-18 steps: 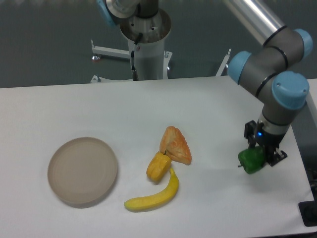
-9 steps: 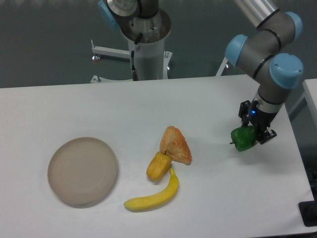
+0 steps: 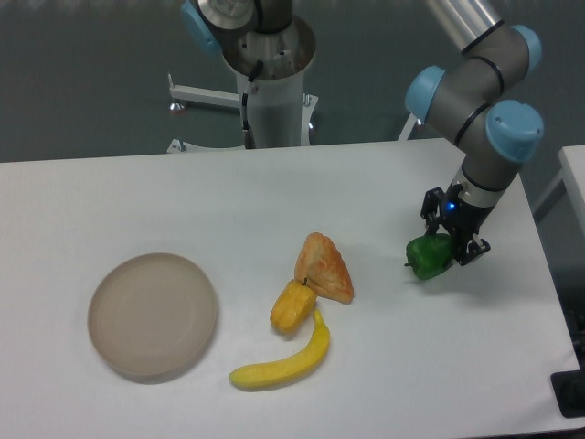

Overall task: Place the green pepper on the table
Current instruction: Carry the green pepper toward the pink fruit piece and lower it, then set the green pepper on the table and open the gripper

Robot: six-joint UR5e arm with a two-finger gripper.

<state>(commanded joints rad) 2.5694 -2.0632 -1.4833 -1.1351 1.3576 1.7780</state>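
While the gripper (image 3: pixel 447 245) clamps the green pepper (image 3: pixel 428 256), its stem points left over the table (image 3: pixel 137 201).

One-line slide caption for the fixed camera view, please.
Gripper holds the green pepper over the white table, right of a plate, banana and yellow pepper.

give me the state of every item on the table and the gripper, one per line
green pepper: held in the gripper, at the table's right side
gripper: shut on the green pepper
round plate: empty, flat on the table
yellow-orange pepper: lying on the table, touching the banana and the pastry
banana: lying on the table, unpeeled
pastry: resting on the table
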